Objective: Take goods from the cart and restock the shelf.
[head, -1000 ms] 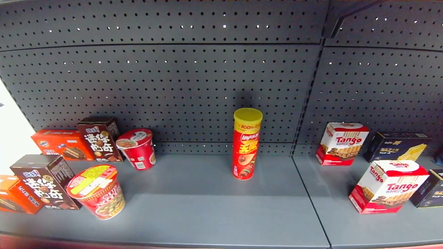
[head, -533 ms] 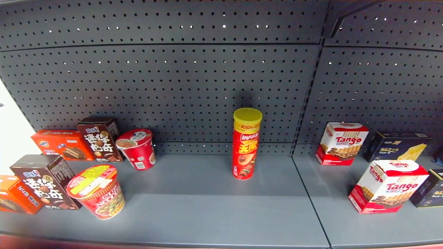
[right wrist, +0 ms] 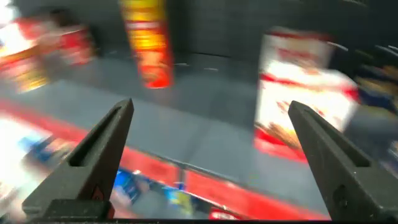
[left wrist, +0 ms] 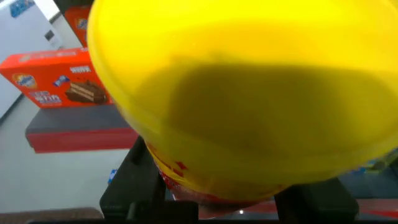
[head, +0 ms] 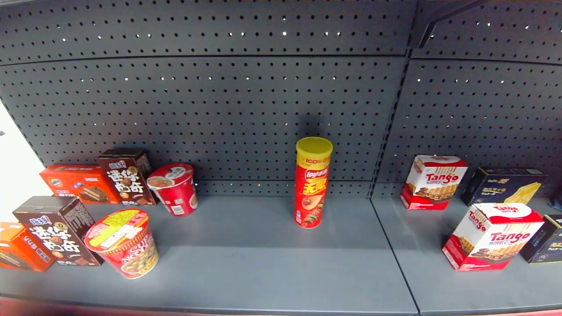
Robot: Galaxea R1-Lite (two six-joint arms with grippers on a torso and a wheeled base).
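The held can (left wrist: 249, 93), yellow-lidded with a red body below, sits right up against the left wrist camera, and the left gripper (left wrist: 221, 193) is clamped on it, one black finger (left wrist: 134, 180) on each side of the red body; behind it an orange box (left wrist: 56, 78) lies on a shelf board with a red front edge. On the shelf (head: 263, 272) in the head view, a shelved can (head: 312, 182) of the same kind stands upright near the back edge, just left of the seam between the two boards, in front of the pegboard back panel (head: 219, 109). Toward the left end, a red noodle cup (head: 174, 188) stands at the back beside a brown box (head: 127, 175) and an orange cake box (head: 79, 182); nearer the front edge are a second noodle cup (head: 123, 243), a second brown box (head: 57, 230) and a second orange box (head: 19, 245) at the front left corner. On the right board, a wafer box (head: 434, 182) and a dark box (head: 502, 186) stand at the back, with a front wafer box (head: 491, 235) and a second dark box (head: 544, 239) closer to the front edge. The right gripper (right wrist: 210, 106) hangs in front of the shelf's front edge, jaws wide apart and holding nothing, facing the shelved can and a wafer box, both blurred.
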